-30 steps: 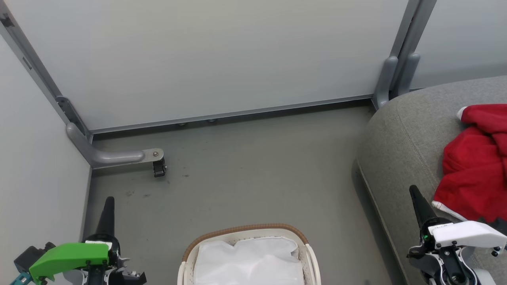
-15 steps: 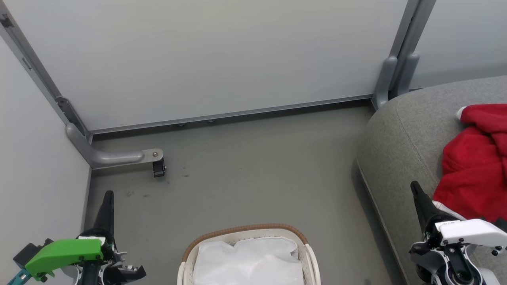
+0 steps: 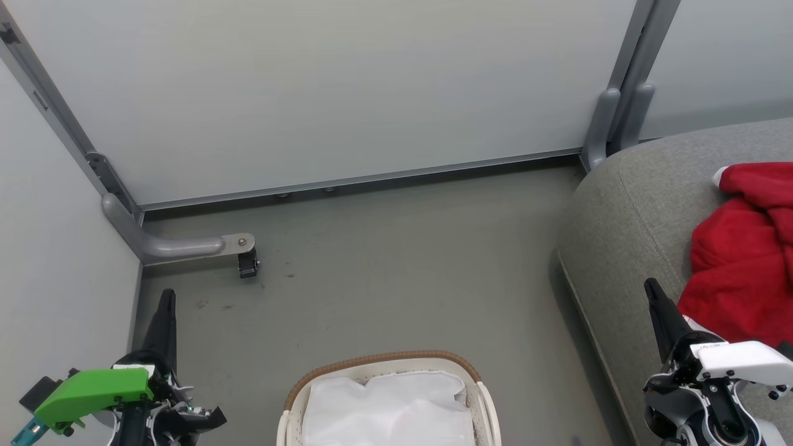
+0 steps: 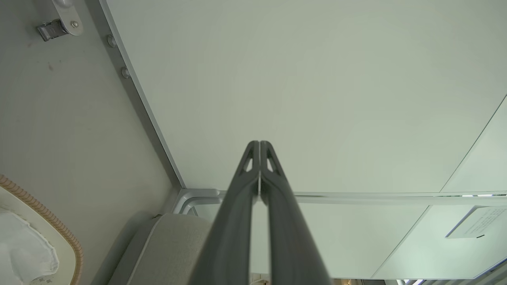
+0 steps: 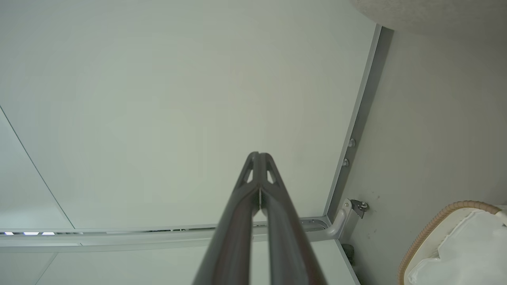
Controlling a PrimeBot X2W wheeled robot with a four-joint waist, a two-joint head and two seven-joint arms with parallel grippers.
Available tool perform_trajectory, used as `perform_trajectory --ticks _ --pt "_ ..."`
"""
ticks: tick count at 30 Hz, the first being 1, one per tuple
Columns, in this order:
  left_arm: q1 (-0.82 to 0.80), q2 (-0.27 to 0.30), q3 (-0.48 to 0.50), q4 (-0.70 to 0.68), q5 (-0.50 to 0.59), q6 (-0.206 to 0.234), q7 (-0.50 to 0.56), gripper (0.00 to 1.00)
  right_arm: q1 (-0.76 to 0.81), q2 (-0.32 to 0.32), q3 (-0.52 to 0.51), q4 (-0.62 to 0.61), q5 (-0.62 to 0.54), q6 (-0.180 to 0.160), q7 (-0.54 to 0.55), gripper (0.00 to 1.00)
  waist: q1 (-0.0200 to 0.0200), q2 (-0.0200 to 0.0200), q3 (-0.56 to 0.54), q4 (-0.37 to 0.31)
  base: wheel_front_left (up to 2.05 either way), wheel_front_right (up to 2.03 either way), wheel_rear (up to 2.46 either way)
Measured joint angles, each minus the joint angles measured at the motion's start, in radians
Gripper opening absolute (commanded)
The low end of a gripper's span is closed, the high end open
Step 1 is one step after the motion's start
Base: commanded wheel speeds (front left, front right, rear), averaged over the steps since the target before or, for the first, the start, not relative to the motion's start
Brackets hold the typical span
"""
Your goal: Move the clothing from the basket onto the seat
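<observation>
Red clothing (image 3: 740, 266) lies heaped on the grey seat (image 3: 626, 217) at the right of the head view. The white basket (image 3: 480, 387) with a brown woven rim stands on the floor at bottom centre, and its inside shows just the white cloth lining (image 3: 390, 409). My left gripper (image 3: 166, 298) is at the lower left, shut and empty, its tips pressed together in the left wrist view (image 4: 259, 143). My right gripper (image 3: 650, 288) is shut and empty beside the clothing's near edge, over the seat; the right wrist view has its tips (image 5: 258, 154) closed against a wall.
Pale partition walls enclose the grey floor (image 3: 384, 279) at back and left. A grey bracket with a small black caster (image 3: 248, 265) juts from the left corner. A grey post (image 3: 610, 124) stands by the seat's far end. The basket rim (image 5: 431, 221) appears at the right wrist view's lower right.
Both arms have drawn slightly up and outward in the head view; the left gripper slid left, the right gripper's tip rose a little. Clothing and basket stay put.
</observation>
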Motion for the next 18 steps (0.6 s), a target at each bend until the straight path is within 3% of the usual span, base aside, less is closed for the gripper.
perform_trajectory --ticks 18 --pt "-0.001 0.000 0.000 -0.001 0.000 0.000 0.000 0.00 0.000 0.000 0.000 0.000 0.000 0.000 0.000 0.00 0.0000 0.0000 0.000 0.000 0.00 0.00 0.00"
